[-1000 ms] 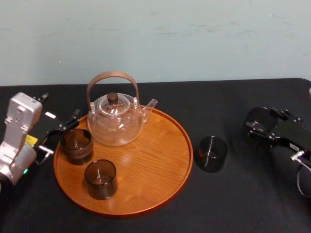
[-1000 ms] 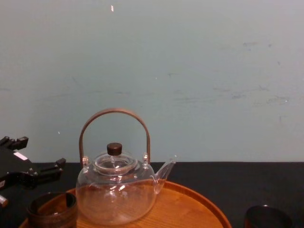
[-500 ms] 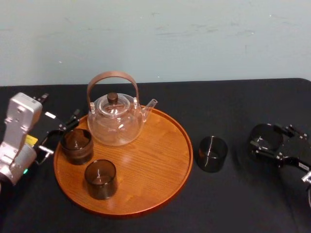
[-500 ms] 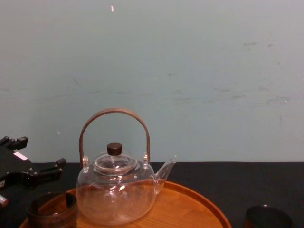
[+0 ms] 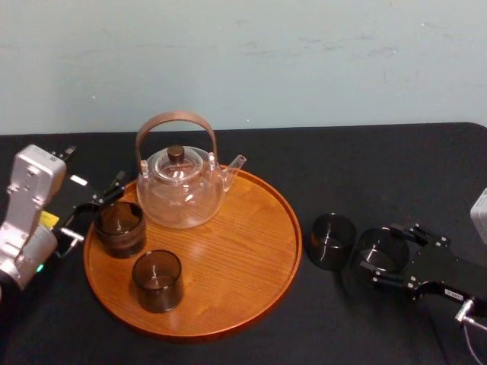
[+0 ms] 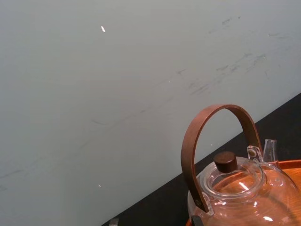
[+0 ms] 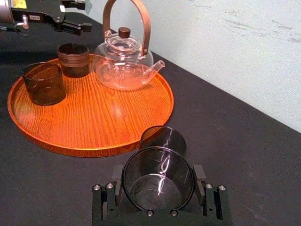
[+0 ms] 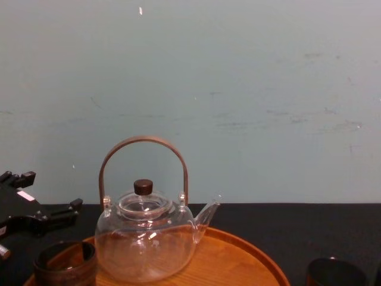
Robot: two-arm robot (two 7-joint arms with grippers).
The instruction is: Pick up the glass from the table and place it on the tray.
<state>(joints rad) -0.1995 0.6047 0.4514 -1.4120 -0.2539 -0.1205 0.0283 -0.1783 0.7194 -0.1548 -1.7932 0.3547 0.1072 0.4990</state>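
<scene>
Two glasses right of the tray (image 5: 228, 262): loose glass (image 5: 331, 241) on the table (image 5: 365, 167), held glass (image 7: 158, 183) clamped in right gripper (image 5: 383, 256). Risk: it clips the loose one in passing. Left gripper (image 5: 97, 207) spread, idle at tray's left rim.

table (image 5: 365, 167): black cloth, matt; tray (image 5: 251, 251): wood, visible grain, smooth satin sheen; teapot (image 5: 181, 196): clear glossy glass, wood-look handle (image 5: 176, 117); glass (image 7: 158, 186): smoky, transparent, glossy; right gripper (image 7: 159, 178): matt black, plastic or metal unclear.
</scene>
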